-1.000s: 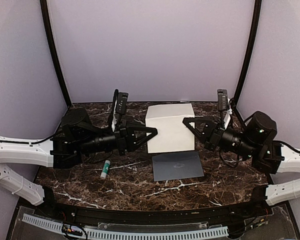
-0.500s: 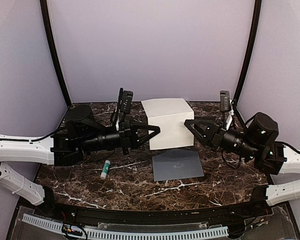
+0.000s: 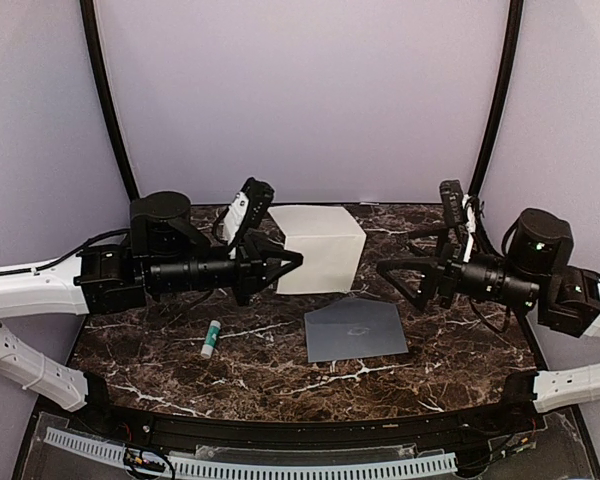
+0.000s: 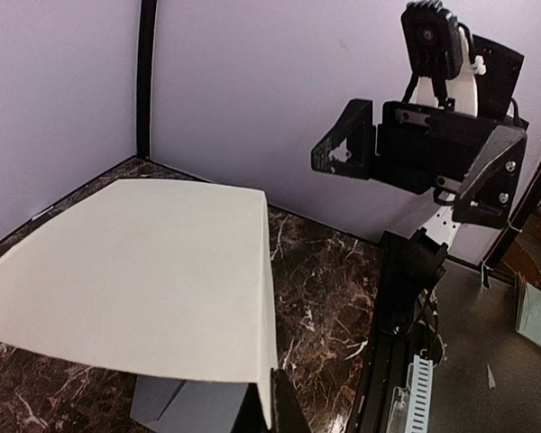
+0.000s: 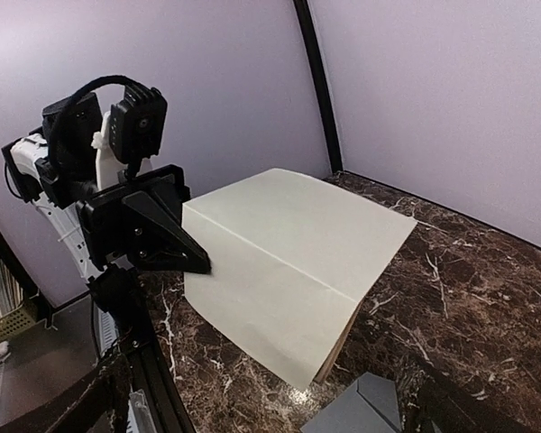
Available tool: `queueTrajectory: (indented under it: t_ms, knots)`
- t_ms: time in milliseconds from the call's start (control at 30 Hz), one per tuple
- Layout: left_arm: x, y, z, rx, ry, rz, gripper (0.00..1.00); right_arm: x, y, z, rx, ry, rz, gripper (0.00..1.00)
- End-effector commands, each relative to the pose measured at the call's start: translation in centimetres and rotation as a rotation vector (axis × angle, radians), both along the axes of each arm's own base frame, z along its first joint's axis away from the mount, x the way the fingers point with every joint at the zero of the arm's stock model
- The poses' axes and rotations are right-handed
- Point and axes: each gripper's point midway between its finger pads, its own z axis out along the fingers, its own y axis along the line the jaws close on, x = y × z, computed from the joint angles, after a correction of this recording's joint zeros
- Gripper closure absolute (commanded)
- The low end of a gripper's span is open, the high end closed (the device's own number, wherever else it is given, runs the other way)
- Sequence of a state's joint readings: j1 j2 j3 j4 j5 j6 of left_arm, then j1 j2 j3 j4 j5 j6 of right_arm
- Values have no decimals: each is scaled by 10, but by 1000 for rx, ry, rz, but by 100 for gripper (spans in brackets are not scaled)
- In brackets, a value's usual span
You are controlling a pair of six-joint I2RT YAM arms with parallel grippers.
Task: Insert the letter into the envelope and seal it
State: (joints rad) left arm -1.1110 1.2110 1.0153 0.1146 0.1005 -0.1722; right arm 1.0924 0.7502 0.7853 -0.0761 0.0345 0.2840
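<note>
The letter (image 3: 318,250) is a cream-white sheet, bent along a crease, held off the table at the back centre. My left gripper (image 3: 292,260) is shut on its left edge; the right wrist view shows those fingers (image 5: 187,259) pinching the sheet (image 5: 293,257). In the left wrist view the letter (image 4: 135,271) fills the lower left, with one fingertip (image 4: 285,410) against its corner. The grey-blue envelope (image 3: 355,330) lies flat just in front of the letter, also seen as the envelope (image 5: 361,413). My right gripper (image 3: 396,254) is open, to the right of the letter and apart from it.
A white-and-green glue stick (image 3: 211,338) lies on the dark marble table (image 3: 280,380) left of the envelope. Purple walls and two black curved posts close in the back and sides. The right arm's wrist and camera (image 4: 433,41) face the left gripper.
My right gripper has let go of the letter, opened wide and drawn back to the right. My left gripper has shut on the letter's left edge and carried it slightly left.
</note>
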Motion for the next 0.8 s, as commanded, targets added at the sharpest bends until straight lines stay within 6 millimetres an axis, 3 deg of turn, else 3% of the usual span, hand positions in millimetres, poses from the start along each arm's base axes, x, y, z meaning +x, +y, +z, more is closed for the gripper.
queueTrajectory:
  t_ms: [0, 200, 367, 767]
  knots:
    - [-11, 12, -15, 141, -4, -34, 100, -18, 13, 6, -93, -52, 133, 1]
    - [-24, 9, -22, 197, 34, -119, 100, -37, 44, -15, -191, -19, 328, 1]
    - [-32, 3, -28, 227, 60, -175, 100, -35, 58, -29, -252, 11, 364, 1]
    - [-45, -6, -43, 286, 97, -276, 100, -31, 63, -18, -265, -43, 363, 1]
